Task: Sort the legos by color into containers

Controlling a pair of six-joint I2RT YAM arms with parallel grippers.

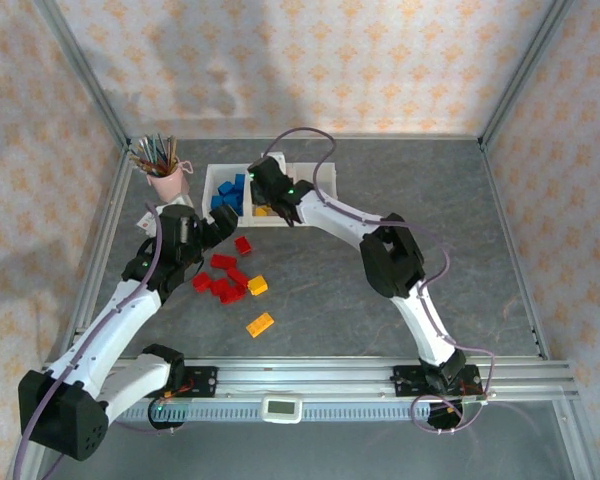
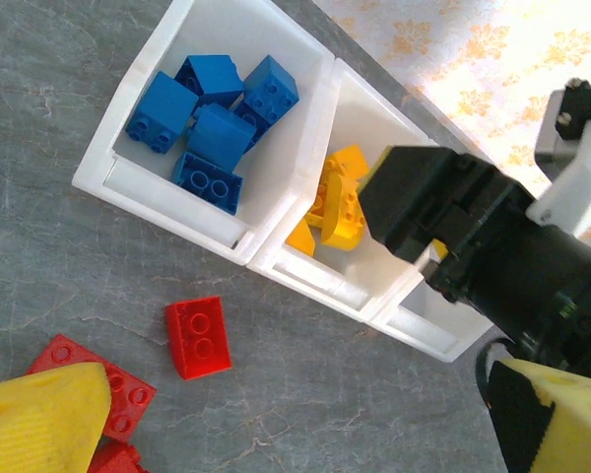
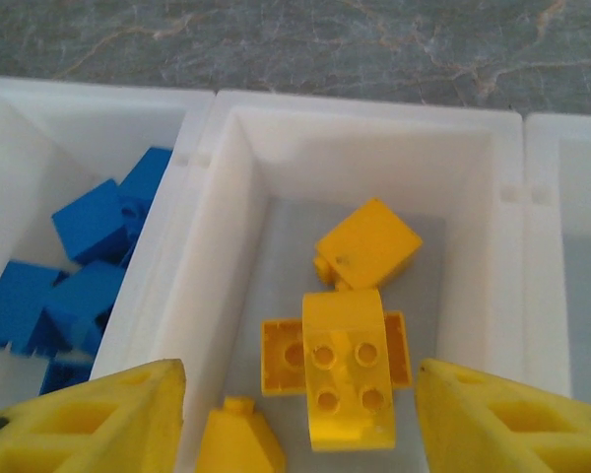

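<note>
Farther from us, the right pincer [image 3: 300, 399] hangs open over the middle bin [image 3: 227, 227] of the containers [image 1: 210, 180], yellow legos [image 3: 347, 365] beneath; the left pincer [image 2: 295, 424] gapes too. At nine o'clock the blue legos [image 1: 230, 192] sit binned — we judge red legos [image 1: 223, 262] and two stray yellow legos [image 1: 260, 324] lie unsorted on the surface [image 1: 320, 300].

three joined translucent white containers [image 1: 220, 168] stand in a row on the table [image 1: 430, 220], open tops up. the left one holds a jumble of blue legos [image 2: 212, 133], and the middle one holds several yellow legos [image 3: 350, 360] at odd angles, one lying studs-up across another. in front of the row lie a cluster of red legos [image 1: 223, 280], a single red lego [image 2: 198, 337] nearer the bins, and two yellow-orange legos [image 1: 260, 324].
</note>
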